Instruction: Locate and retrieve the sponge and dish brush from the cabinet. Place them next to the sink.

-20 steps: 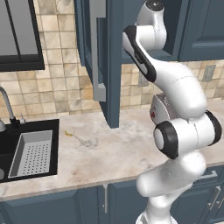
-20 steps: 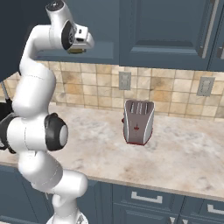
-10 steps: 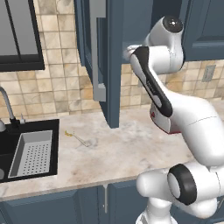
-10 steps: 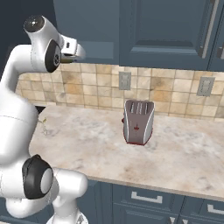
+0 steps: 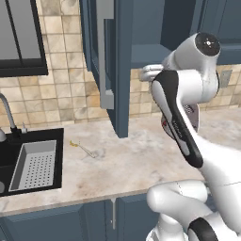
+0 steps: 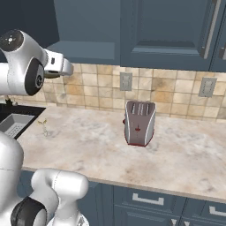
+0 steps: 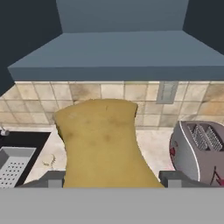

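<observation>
Hand view: ochre sponge [image 7: 101, 144] gripped between the two dark fingertips [image 7: 49, 178] of the hand [image 7: 109, 179], held up before the open cabinet [image 7: 122, 48] with its bare blue shelf, above the surface [image 7: 151, 144]. Left base view: cabinet door [image 5: 110, 66] swung open, dish brush [image 5: 84, 148] lying flat on the marble surface [image 5: 122, 164] just right of the black sink [image 5: 28, 162] with its grey tray. Right base view: toaster [image 6: 139, 122] standing upright, well apart from the brush [image 6: 44, 126].
</observation>
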Robot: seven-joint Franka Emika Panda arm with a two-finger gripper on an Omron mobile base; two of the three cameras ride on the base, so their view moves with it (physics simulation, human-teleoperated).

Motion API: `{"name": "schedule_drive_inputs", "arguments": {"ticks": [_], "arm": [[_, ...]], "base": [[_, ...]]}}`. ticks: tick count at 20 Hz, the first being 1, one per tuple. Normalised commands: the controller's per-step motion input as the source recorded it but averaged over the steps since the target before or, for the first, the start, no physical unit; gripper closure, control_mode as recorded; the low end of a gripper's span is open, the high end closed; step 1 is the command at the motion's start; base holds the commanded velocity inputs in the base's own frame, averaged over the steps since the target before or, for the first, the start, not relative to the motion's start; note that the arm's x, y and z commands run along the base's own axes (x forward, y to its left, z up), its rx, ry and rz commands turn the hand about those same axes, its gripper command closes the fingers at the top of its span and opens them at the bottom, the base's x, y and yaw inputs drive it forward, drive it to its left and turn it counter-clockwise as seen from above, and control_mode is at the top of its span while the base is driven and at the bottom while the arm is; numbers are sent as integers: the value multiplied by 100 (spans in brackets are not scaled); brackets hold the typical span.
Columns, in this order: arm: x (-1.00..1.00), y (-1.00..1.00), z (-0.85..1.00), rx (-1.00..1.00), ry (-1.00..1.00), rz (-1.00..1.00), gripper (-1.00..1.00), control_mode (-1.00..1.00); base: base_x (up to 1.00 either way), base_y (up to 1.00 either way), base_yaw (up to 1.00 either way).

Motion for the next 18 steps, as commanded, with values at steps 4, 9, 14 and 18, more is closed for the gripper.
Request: {"name": "schedule_drive_inputs", "arguments": {"ticks": [4, 9, 14, 18], "arm": [[-73, 19, -19, 0, 0, 11, 100, -100], [-32, 20, -50, 0, 1, 8, 100, -100], [1, 0, -77, -4, 0, 17, 100, -100], [17, -1, -80, -1, 0, 21, 100, -100]], "base": [[0, 0, 0], [0, 0, 0], [0, 0, 0], [0, 0, 0]]}}
